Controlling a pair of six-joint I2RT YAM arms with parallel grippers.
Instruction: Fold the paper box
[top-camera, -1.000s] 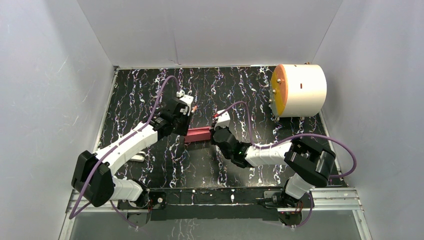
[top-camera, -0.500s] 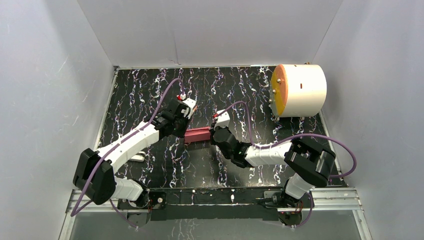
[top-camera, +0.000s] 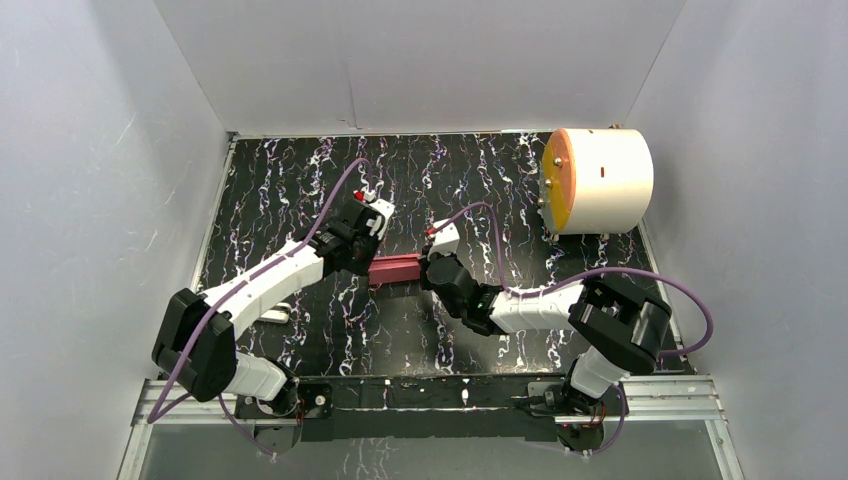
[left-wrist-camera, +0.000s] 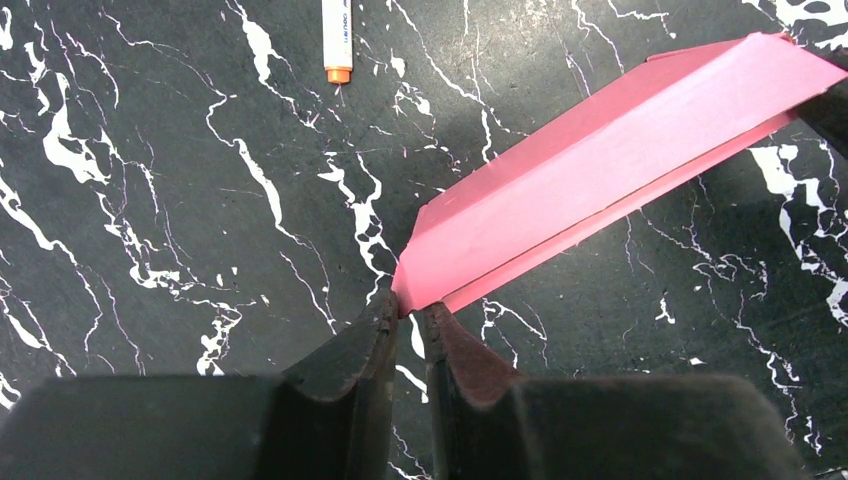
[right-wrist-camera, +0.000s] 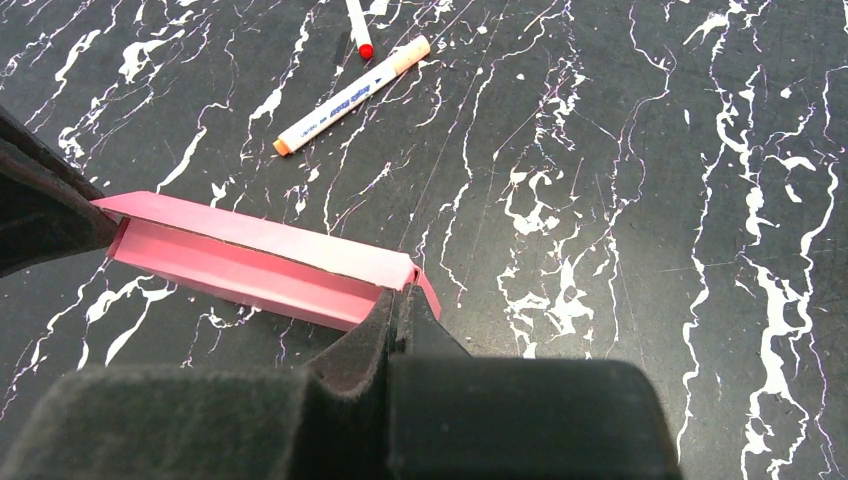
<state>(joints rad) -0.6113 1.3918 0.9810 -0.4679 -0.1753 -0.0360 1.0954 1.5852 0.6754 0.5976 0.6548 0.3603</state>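
Note:
The paper box (top-camera: 396, 268) is a long, narrow red-pink card box at the middle of the black marbled table, held between both arms. My left gripper (left-wrist-camera: 408, 308) is closing on its left end corner; the box (left-wrist-camera: 610, 165) runs up and to the right from the fingertips. My right gripper (right-wrist-camera: 403, 292) is shut on the box's right end; the box (right-wrist-camera: 255, 260) stretches left from it, its top flap slightly lifted, to the dark left gripper at the frame's left edge.
A big white cylinder with an orange face (top-camera: 597, 181) lies at the back right. Two thin pens (right-wrist-camera: 350, 96) lie on the table just beyond the box; one also shows in the left wrist view (left-wrist-camera: 337, 40). White walls enclose the table.
The left arm's wrist has shifted slightly down and right over the box's left end. The box and the right arm have hardly moved.

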